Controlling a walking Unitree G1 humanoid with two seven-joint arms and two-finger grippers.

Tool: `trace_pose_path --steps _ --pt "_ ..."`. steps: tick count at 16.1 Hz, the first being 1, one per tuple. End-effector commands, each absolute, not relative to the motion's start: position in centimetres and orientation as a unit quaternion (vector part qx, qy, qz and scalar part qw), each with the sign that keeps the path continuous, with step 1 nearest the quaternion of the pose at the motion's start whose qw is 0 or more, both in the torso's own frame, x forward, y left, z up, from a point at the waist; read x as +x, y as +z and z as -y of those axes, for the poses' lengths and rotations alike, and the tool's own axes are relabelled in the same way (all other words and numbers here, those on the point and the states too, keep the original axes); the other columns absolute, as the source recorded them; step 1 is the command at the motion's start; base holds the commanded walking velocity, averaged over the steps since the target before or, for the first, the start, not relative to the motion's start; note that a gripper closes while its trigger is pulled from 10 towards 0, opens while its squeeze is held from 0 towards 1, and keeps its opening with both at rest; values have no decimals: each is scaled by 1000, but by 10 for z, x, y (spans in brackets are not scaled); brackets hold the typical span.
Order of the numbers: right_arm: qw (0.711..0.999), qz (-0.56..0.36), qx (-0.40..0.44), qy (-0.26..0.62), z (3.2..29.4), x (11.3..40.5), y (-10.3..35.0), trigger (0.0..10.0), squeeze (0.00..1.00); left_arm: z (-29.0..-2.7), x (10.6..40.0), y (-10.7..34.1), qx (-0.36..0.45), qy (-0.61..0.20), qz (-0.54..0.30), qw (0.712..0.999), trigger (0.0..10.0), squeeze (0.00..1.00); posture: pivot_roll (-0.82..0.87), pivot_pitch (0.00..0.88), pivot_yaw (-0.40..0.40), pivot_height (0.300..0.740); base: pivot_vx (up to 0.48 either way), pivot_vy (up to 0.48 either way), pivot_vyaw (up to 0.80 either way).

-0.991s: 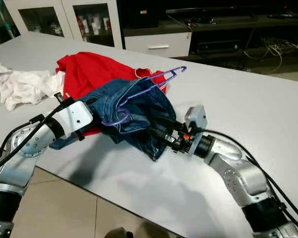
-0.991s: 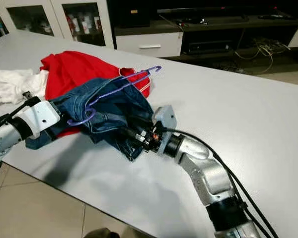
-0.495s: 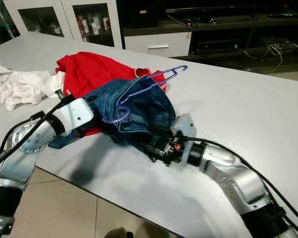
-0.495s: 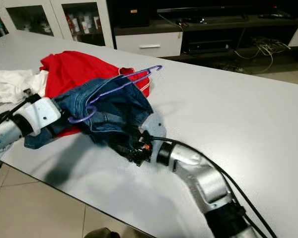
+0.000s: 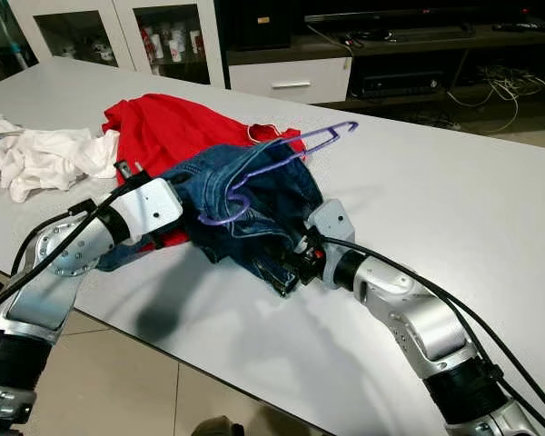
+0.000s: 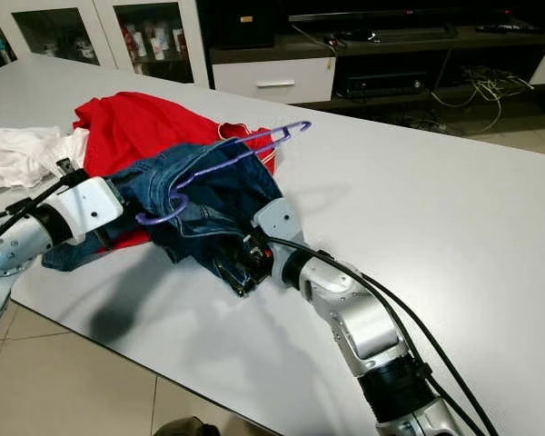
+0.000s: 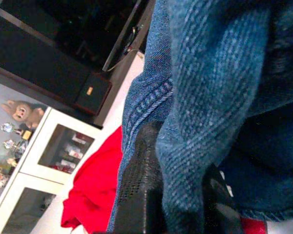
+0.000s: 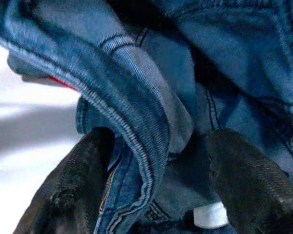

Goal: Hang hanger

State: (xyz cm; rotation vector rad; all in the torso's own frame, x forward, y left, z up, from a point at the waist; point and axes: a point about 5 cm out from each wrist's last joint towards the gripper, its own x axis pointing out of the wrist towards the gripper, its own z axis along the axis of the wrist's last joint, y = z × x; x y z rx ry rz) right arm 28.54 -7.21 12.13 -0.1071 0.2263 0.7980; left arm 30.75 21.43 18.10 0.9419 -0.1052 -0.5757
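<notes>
The right gripper (image 8: 156, 195) is spread wide, its two black fingers (image 8: 68, 195) standing well apart on either side of a thick folded hem of the jeans (image 5: 254, 204), with the denim bunched between them and not yet pinched. From the head views this gripper (image 5: 291, 263) pushes into the lower edge of the jeans at about 5 o'clock of the bundle, well above the counter (image 5: 436, 182). The left gripper (image 7: 178, 195) is clamped on a fold of the jeans, the cloth squeezed between its fingers (image 7: 139, 195); in the head view its silver wrist meets the denim from 9 o'clock, holding that side lifted off the counter, and its fingertips are buried in the fabric. The purple hanger (image 5: 282, 159) lies across the top of the jeans, its curled hook end resting on the denim near the left wrist at 8 o'clock and its far end poking out into the air toward 2 o'clock, beyond the cloth. Behind the jeans, at 11 o'clock, a red shirt (image 5: 163, 127) lies flat on the counter, partly under the denim. A crumpled white cloth (image 5: 36, 159) sits farther out at 9 o'clock, near the counter's edge. Cabinets (image 5: 118, 32) with glass doors stand beyond the counter at 12 o'clock.
</notes>
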Motion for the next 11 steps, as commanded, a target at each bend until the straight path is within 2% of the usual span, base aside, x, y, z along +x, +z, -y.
trace_pose_path --steps 1,2,3,5,7,11 --pt "912 -130 -66 384 67 286 116 9373 0 -213 310 185 453 -271 55 848 0 0 -21 0 83 740 0 0 0" --pt "913 -143 -71 375 68 288 110 5608 0 -213 310 185 453 -271 56 847 0 0 -21 0 83 740 0 0 0" --pt "921 -164 -105 338 76 294 97 0 0 -213 311 187 451 -271 58 848 0 0 -21 0 84 740 0 0 0" --pt "929 -166 -127 306 84 299 94 0 0 -214 310 188 449 -271 60 849 0 0 -21 0 84 740 0 0 0" --pt "949 -135 -155 239 99 316 104 0 0 -217 309 191 439 -270 61 854 0 0 -18 0 86 740 0 0 0" --pt "970 -80 -158 166 111 333 122 0 0 -218 308 193 430 -273 63 859 0 0 -14 0 86 740 0 0 0"
